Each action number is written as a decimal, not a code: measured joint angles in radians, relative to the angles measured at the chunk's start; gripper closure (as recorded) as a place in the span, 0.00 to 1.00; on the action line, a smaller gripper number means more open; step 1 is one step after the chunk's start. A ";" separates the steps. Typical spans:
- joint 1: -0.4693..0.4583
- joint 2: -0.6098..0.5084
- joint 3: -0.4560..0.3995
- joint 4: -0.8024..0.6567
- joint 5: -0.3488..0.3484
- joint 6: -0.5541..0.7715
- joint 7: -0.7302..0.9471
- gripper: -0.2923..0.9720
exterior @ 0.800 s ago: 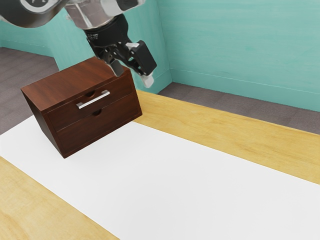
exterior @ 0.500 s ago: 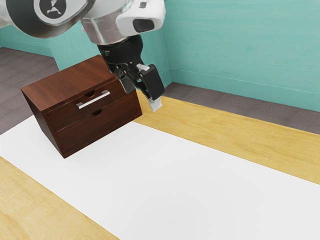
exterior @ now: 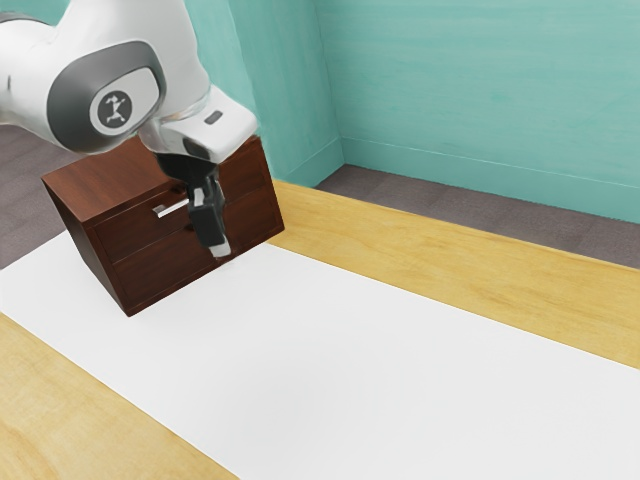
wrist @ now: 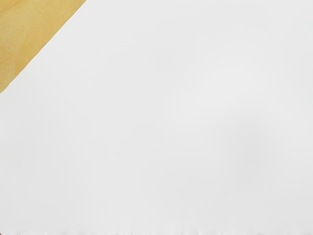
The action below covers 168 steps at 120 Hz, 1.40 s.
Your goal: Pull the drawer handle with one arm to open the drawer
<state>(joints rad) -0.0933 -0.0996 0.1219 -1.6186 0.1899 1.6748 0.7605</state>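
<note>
The handle [exterior: 170,209] runs level across the upper drawer [exterior: 130,232], its bare end just beside the jaws and above their ends. The jaws point down in front of it (seen edge-on: apart or together, I cannot tell), so they probably must rise.

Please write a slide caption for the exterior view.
The pincer hangs in front of the dark wooden cabinet, beside its silver handle.

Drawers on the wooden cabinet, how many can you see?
2. The upper drawer, with the metal handle, sits above the lower drawer; the gripper hangs in front of both, partly covering them.
</note>
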 joint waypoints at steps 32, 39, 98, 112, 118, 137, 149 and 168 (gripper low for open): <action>0.000 0.031 0.072 -0.006 0.018 0.102 0.100 0.23; -0.001 0.038 0.084 -0.006 0.021 0.113 0.100 0.23; 0.032 0.090 0.226 0.001 0.026 0.142 0.082 0.23; 0.036 0.116 0.245 0.030 0.026 0.146 0.078 0.23; 0.042 0.125 0.247 0.039 0.026 0.148 0.076 0.23; 0.040 0.152 0.248 0.043 0.023 0.195 0.070 0.23; 0.010 0.164 0.250 0.042 0.024 0.221 0.048 0.23; -0.014 0.175 0.282 0.044 0.022 0.243 0.010 0.23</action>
<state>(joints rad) -0.1073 0.0749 0.4042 -1.5748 0.2117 1.9179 0.7704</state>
